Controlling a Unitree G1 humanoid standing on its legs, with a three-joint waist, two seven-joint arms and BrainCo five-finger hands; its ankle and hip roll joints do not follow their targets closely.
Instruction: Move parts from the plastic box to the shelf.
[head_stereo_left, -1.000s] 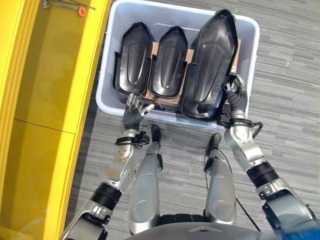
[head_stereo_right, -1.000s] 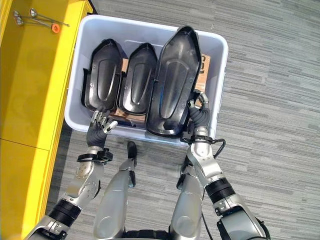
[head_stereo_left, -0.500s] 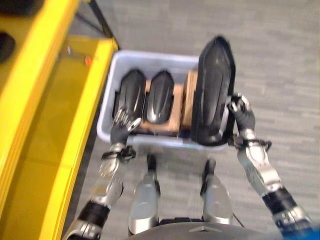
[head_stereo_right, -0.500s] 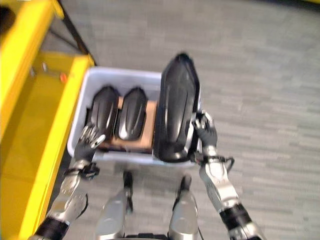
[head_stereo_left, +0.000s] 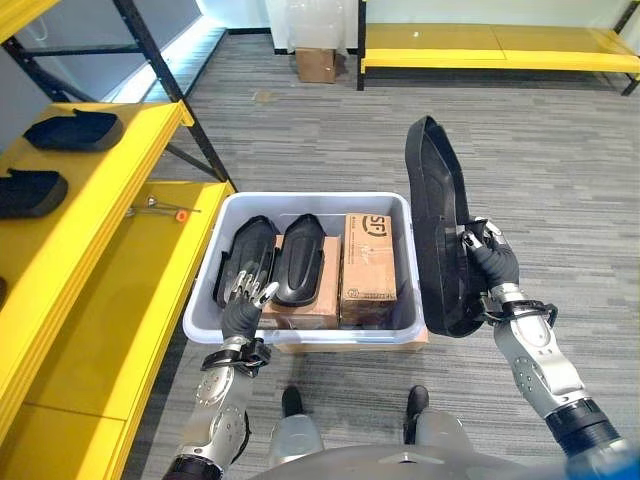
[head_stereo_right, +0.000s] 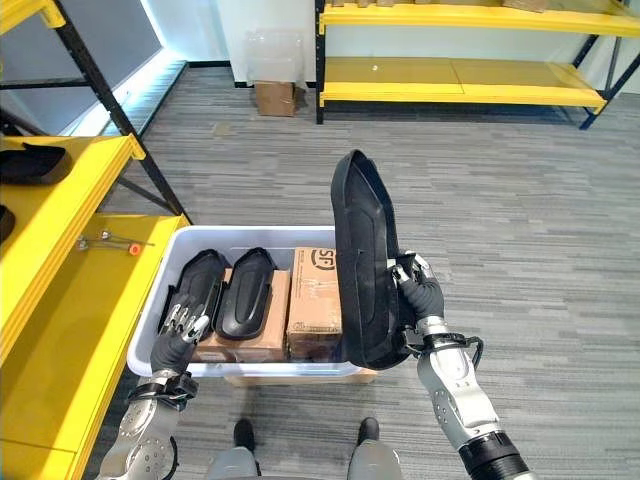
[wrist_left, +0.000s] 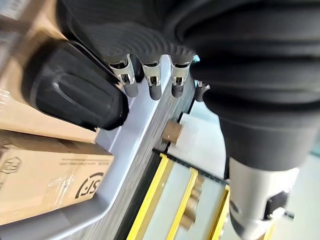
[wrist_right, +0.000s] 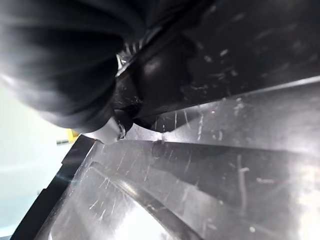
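Grey carpet floor (head_stereo_left: 560, 170), yellow shelf (head_stereo_left: 110, 260) off to the side. Right hand (head_stereo_left: 490, 262) grips the long black part (head_stereo_left: 436, 230) upright beside the plastic box (head_stereo_left: 305, 325); left hand (head_stereo_left: 243, 305) hovers relaxed, holding nothing.

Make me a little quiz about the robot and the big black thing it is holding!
1. True or false: the right hand holds the long black part upright, beside the plastic box.
2. How many black parts lie inside the box? A) two B) four C) none
3. Fill in: the cardboard boxes in the plastic box are ____ in colour.

Key: 1. True. 2. A, two smaller black parts lie side by side, near the left hand, whose fingers are straight. 3. Brown.
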